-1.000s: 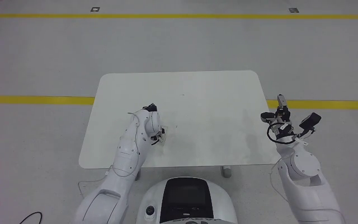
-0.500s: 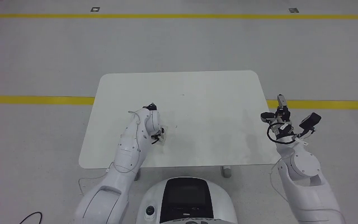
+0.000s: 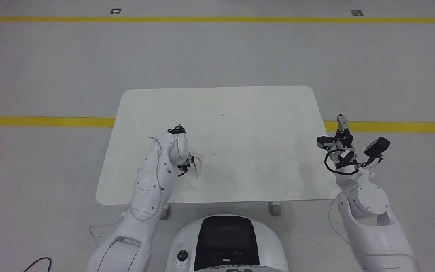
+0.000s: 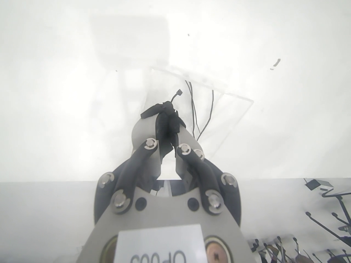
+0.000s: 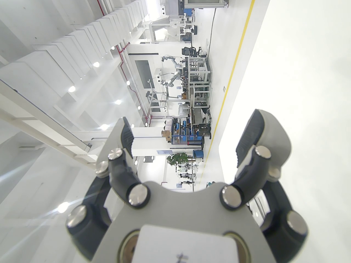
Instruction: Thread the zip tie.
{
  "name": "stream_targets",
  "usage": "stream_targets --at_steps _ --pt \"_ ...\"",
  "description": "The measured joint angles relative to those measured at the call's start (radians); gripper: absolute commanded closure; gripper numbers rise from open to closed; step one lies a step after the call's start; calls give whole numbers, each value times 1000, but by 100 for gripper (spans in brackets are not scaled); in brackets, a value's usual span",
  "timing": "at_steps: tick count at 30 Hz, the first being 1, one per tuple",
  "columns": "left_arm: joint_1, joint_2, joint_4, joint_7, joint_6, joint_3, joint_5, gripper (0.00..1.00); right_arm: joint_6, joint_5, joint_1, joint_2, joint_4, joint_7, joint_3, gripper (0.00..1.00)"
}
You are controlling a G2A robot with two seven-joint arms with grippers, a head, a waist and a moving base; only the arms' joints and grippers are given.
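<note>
Zip tie (image 4: 177,94) is pinched in the left gripper (image 4: 166,114), whose fingers are pressed together on it, over the near-left part of the table (image 3: 258,122).

Surroundings, largest first:
- The table is white and smooth with rounded corners. A yellow floor line (image 3: 54,121) runs across the pale floor behind it.
- The right gripper (image 5: 192,121) hangs past the table's right edge, well apart from the work. Its fingers are spread wide with nothing between them.
- A clear tray (image 4: 239,97), rectangular with transparent walls, lies flat on the table just beyond the left fingertips.
- The loose ties (image 4: 193,110) inside the tray are a few thin black strands running roughly away from the wrist, one of them curving.
- Two small dark specks (image 4: 276,62) mark the tabletop beside the tray, apart from it.

In the way: the left gripper's own fingers cover most of the held tie, so I see only a short end.

Orientation: that end sticks out past the fingertips, away from the wrist and toward the tray, bending slightly to one side. It has a small square head at its tip. The long axis runs roughly in line with the fingers. I cannot tell whether the head touches the tray.

Materials: the tie is black, thin and flexible-looking. The gripper fingers are grey metal with black pads and links, joined by bright round pins.
</note>
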Motion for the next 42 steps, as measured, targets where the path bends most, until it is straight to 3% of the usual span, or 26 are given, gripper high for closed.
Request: stream_targets --at_steps 7,17,20,24,29,36,42 --pt "39 15 -84 -11 -31 -30 -36 100 0 0 0 0 0 0 0 0" --pt "90 34 -202 -11 -113 -64 -134 100 0 0 0 0 0 0 0 0" --pt "110 43 -239 -10 -148 -88 -170 100 0 0 0 0 0 0 0 0" --pt "136 58 -277 -11 -240 -134 -272 100 0 0 0 0 0 0 0 0" --pt "145 81 -277 -11 -348 -181 -400 100 0 0 0 0 0 0 0 0" --pt "116 120 -188 -11 -492 -198 -578 100 0 0 0 0 0 0 0 0" --pt "114 122 -182 -11 -501 -198 -588 100 0 0 0 0 0 0 0 0"
